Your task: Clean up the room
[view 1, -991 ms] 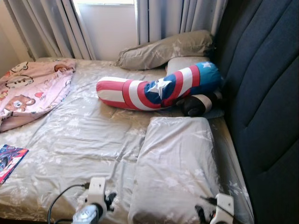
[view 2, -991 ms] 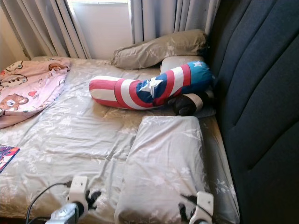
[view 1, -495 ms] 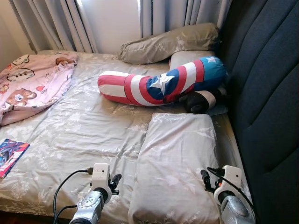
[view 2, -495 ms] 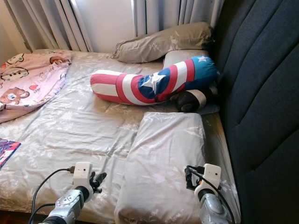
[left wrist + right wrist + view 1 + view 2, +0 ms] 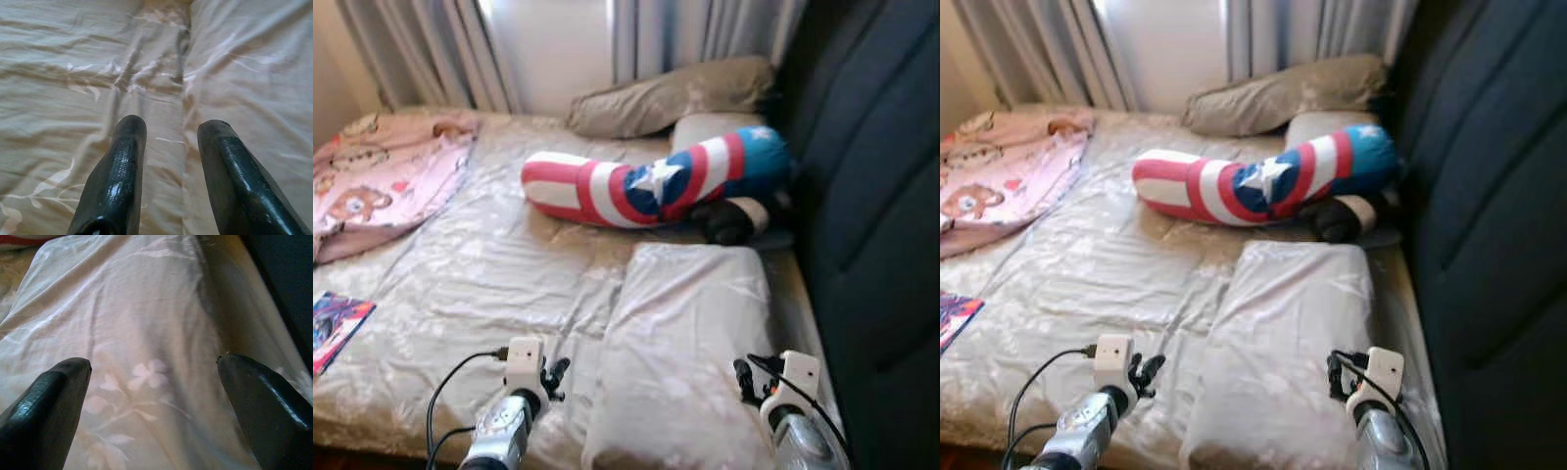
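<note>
A grey flowered pillow (image 5: 690, 343) lies on the near right of the bed, against the dark headboard (image 5: 871, 196). My left gripper (image 5: 553, 377) hovers open at the pillow's left edge, over the seam between sheet and pillow (image 5: 183, 73). My right gripper (image 5: 744, 380) is open wide above the pillow's near right part (image 5: 146, 357). Beyond the pillow lies a red, white and blue star bolster (image 5: 651, 186), with a black and white plush (image 5: 729, 220) tucked under its right end. Two more grey pillows (image 5: 675, 98) rest at the far end.
A pink cartoon blanket (image 5: 382, 176) is bunched at the far left of the bed. A colourful book (image 5: 335, 328) lies near the left front edge. Grey curtains (image 5: 440, 49) and a window stand behind the bed. The wrinkled sheet (image 5: 480, 284) is bare in the middle.
Over the last second both arms rose into view toward the near pillow. Since half a second ago they have barely moved; the camera shifted slightly and the picture is blurred.
</note>
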You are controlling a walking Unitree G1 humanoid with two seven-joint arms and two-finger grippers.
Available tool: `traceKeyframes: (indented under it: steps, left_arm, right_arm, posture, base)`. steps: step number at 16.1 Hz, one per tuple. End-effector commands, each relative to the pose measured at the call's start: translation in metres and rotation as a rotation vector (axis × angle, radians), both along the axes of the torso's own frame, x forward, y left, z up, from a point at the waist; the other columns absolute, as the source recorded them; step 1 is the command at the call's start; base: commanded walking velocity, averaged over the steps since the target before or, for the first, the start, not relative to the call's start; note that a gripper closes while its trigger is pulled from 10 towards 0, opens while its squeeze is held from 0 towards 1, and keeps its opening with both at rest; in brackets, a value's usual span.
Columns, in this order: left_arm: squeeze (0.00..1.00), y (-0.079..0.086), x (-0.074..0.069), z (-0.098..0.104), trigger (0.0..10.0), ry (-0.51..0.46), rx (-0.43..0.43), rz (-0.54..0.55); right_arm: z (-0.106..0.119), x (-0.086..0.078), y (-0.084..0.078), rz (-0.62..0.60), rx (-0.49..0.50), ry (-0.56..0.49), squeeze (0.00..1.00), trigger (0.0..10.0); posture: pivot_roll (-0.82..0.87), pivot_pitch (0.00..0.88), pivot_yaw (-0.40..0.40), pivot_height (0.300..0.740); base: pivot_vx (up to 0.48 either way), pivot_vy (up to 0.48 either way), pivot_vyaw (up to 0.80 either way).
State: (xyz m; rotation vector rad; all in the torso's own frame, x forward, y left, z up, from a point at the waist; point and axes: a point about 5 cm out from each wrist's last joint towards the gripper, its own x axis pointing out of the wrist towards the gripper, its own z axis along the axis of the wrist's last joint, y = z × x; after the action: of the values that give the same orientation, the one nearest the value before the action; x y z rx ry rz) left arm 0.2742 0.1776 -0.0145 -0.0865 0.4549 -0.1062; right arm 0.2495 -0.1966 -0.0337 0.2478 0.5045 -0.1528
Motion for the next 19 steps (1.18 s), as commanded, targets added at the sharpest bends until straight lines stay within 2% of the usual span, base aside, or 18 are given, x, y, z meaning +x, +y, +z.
traceKeyframes:
  steps: [1, 8, 13, 15, 19]
  left_arm:
    - [0.0, 0.0, 0.004, 0.004, 10.0, -0.017, -0.007, -0.003]
    - [0.0, -0.006, 0.012, 0.012, 10.0, -0.056, -0.023, -0.056]
    - [0.0, -0.008, 0.017, 0.018, 10.0, -0.086, -0.058, -0.043]
    - [0.0, -0.01, 0.022, 0.023, 10.0, -0.11, -0.087, -0.036]
    - [0.0, -0.02, 0.027, 0.029, 10.0, -0.143, -0.071, -0.066]
  right_arm:
    - [-0.001, 0.0, 0.0, -0.014, 0.007, 0.001, 0.0, 10.0]
    - [-0.003, -0.003, 0.001, -0.026, 0.016, 0.01, 0.0, 10.0]
    - [-0.003, -0.005, -0.003, -0.04, 0.008, 0.012, 0.0, 10.0]
    - [0.001, -0.001, -0.005, -0.046, 0.003, -0.016, 0.0, 10.0]
    - [0.006, 0.005, -0.005, -0.035, -0.007, -0.038, 0.0, 10.0]
  posture:
    - [-0.01, 0.016, -0.022, 0.74]
    - [0.0, 0.018, -0.019, 0.74]
    - [0.0, 0.021, -0.021, 0.74]
    - [0.0, 0.025, -0.021, 0.74]
    - [-0.02, 0.024, -0.021, 0.74]
  base:
    - [0.274, 0.0, 0.0]
    - [0.04, 0.0, 0.0]
    - [0.0, 0.0, 0.0]
    - [0.0, 0.0, 0.0]
    - [0.0, 0.0, 0.0]
